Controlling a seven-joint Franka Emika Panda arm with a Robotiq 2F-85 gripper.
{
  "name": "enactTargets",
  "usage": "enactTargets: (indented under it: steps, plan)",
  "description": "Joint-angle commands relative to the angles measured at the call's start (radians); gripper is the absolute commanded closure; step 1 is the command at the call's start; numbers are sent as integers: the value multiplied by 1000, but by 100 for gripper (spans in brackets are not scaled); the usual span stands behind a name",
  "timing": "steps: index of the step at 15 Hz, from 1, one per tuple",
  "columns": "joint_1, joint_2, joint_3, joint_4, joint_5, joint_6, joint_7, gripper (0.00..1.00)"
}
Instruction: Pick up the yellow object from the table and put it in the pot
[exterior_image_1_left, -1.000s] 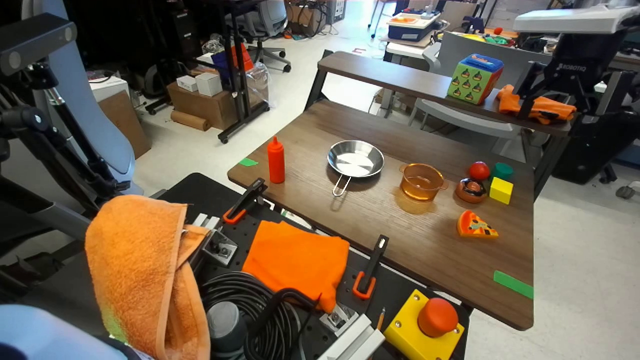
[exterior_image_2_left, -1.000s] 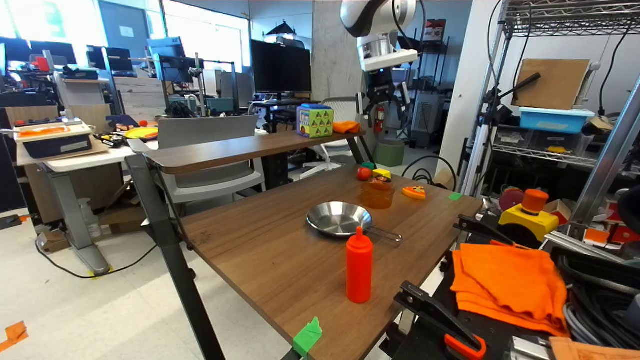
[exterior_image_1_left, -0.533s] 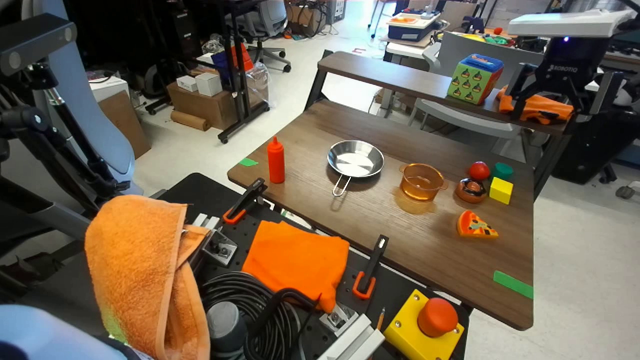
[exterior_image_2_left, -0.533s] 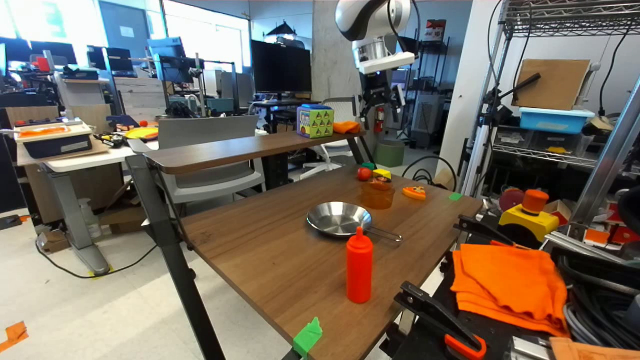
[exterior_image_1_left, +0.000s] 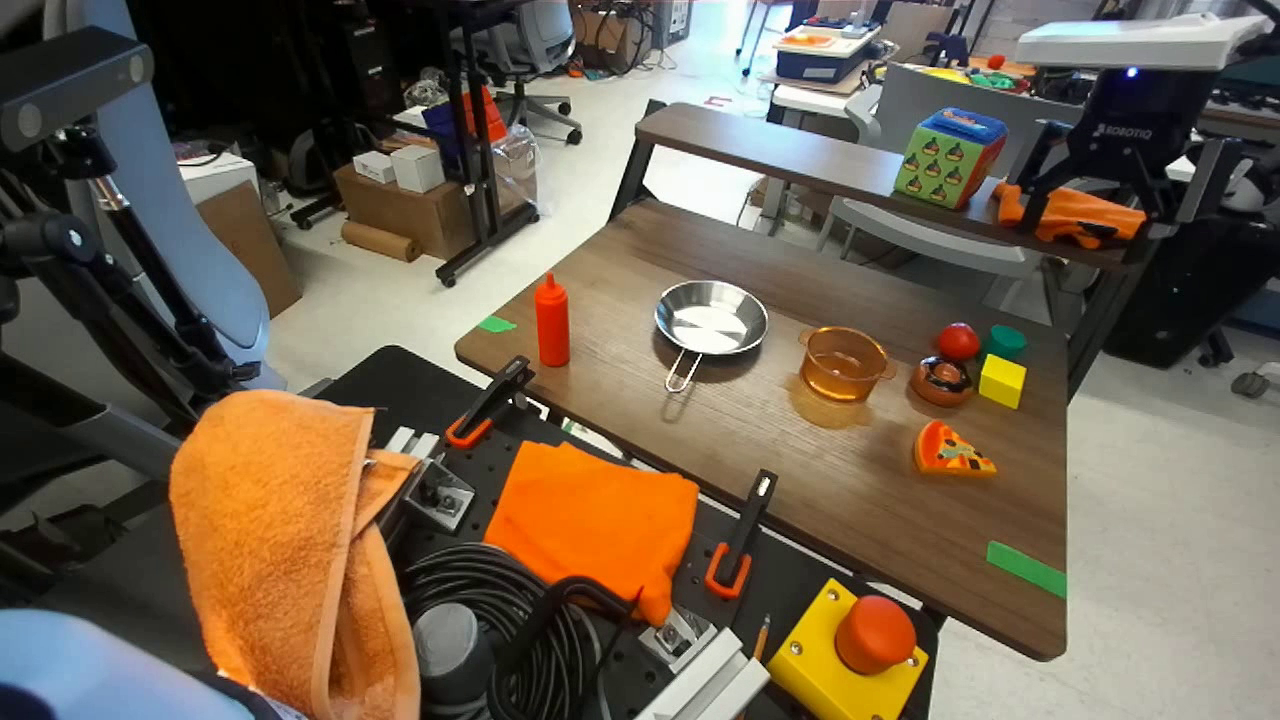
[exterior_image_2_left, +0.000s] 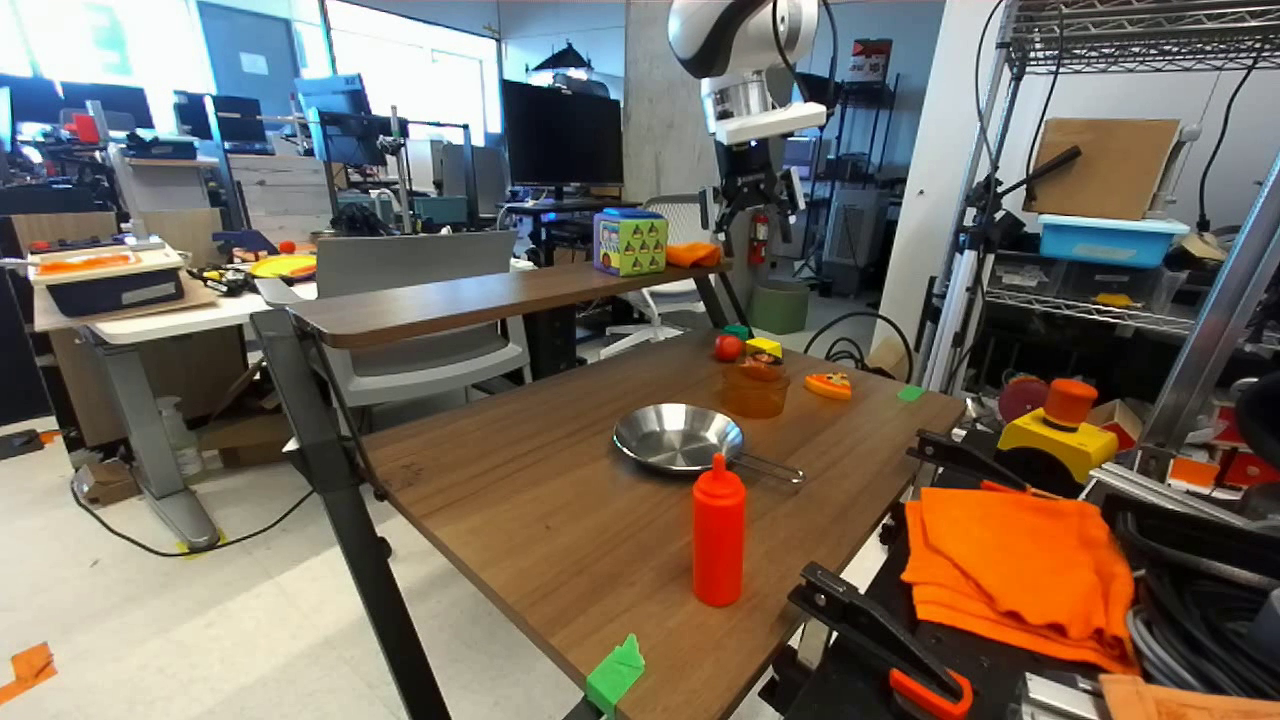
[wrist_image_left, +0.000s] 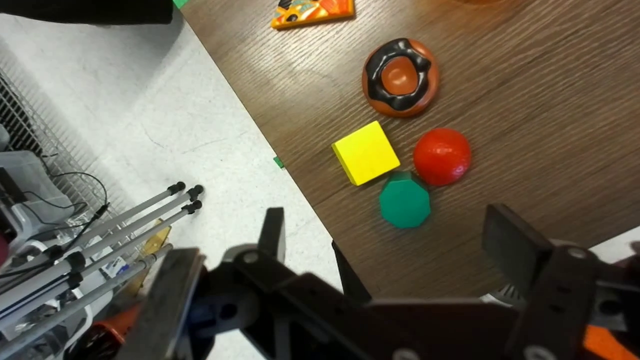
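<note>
The yellow object (exterior_image_1_left: 1002, 381), a block, sits on the table near its edge in both exterior views. From above, the wrist view shows the yellow object (wrist_image_left: 366, 153) close beside a green block (wrist_image_left: 405, 201) and a red ball (wrist_image_left: 442, 156). The pot (exterior_image_1_left: 843, 365), translucent amber with small side handles, stands nearby, beyond a chocolate-ringed donut (exterior_image_1_left: 941, 381); only a sliver of it reaches the wrist view's top edge. My gripper (wrist_image_left: 385, 220) is open, nothing between its fingers. It hangs high above the table's corner, by the shelf's end, in both exterior views (exterior_image_2_left: 755, 225).
A silver pan (exterior_image_1_left: 711, 318) and a red bottle (exterior_image_1_left: 553, 322) share the table with a pizza wedge (exterior_image_1_left: 952, 450). A raised shelf (exterior_image_1_left: 780, 145) runs along one side, carrying a toy box (exterior_image_1_left: 948, 160) and an orange cloth (exterior_image_1_left: 1080, 215) near my gripper.
My gripper has shifted slightly leftward in both exterior views, staying open and high. The objects on the table have not moved.
</note>
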Motion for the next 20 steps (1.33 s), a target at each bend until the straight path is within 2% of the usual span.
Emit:
enactTargets:
  steps: [1,9,13,20]
  plan:
    - [0,35,-6,45,-10,14,3,0]
    - [29,33,-25,4,-98,118,-27,0]
    - [29,38,-16,-20,-152,168,-84,0]
    - [25,46,-18,-24,-145,191,-52,0]
